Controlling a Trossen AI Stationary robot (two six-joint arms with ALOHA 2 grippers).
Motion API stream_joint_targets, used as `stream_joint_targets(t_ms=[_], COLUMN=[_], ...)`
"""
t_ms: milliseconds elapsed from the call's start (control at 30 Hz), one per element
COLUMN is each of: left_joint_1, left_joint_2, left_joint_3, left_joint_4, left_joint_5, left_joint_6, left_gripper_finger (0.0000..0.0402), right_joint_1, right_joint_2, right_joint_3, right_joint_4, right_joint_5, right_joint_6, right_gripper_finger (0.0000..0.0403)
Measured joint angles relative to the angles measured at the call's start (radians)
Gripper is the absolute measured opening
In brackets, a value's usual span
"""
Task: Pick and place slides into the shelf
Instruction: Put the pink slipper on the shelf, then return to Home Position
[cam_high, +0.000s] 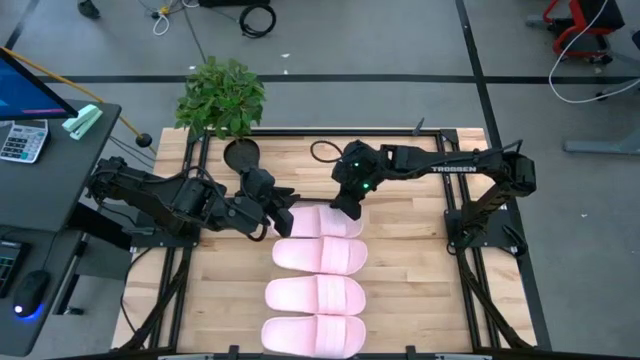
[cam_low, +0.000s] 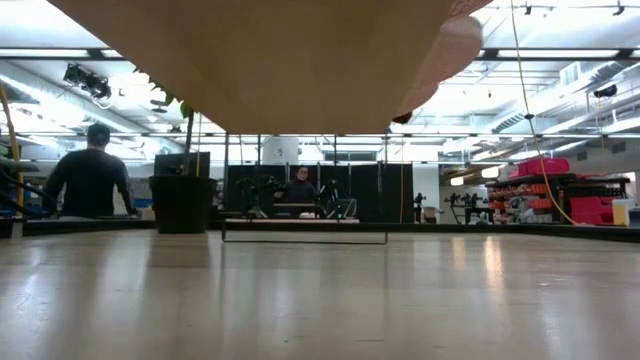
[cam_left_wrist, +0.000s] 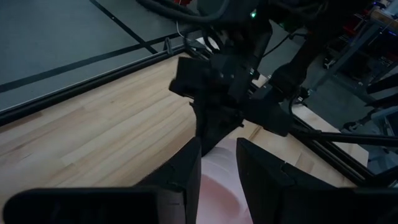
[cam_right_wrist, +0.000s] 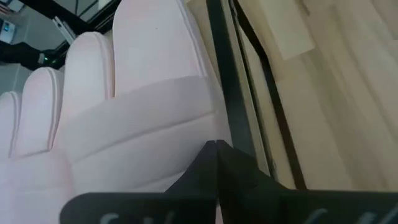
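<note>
Left gripper (cam_high: 281, 221): fingers part-open, over the rearmost slide's (cam_high: 320, 222) left end; whether they gripped it could not be told.
Slides: four in a row on the shelf (cam_high: 420, 262), running from its rear toward its front edge, seemingly already placed.
Right gripper (cam_high: 347, 209): fingers shut, empty, tips at that slide's rear edge, probably nudging it square.
</note>
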Motion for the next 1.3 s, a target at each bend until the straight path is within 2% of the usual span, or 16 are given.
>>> stream_joint_targets(t_ms=[300, 633, 967, 1300], left_joint_1=[0.0, 0.0, 0.0, 0.0], left_joint_2=[0.0, 0.0, 0.0, 0.0], left_joint_3=[0.0, 0.0, 0.0, 0.0], left_joint_4=[0.005, 0.004, 0.0, -0.002], left_joint_5=[0.0, 0.0, 0.0, 0.0], left_joint_6=[0.0, -0.001, 0.0, 0.0], left_gripper_finger=[0.0107, 0.0107, 0.0107, 0.0107], right_joint_1=[0.002, -0.003, -0.004, 0.0], right_joint_2=[-0.004, 0.005, 0.0, -0.005], right_joint_3=[-0.04, 0.087, 0.104, 0.108], right_joint_4=[0.016, -0.037, -0.132, -0.189], right_joint_5=[0.046, 0.072, 0.084, 0.146], right_joint_6=[0.018, -0.009, -0.019, -0.018], right_gripper_finger=[0.0007, 0.0051, 0.0102, 0.0108])
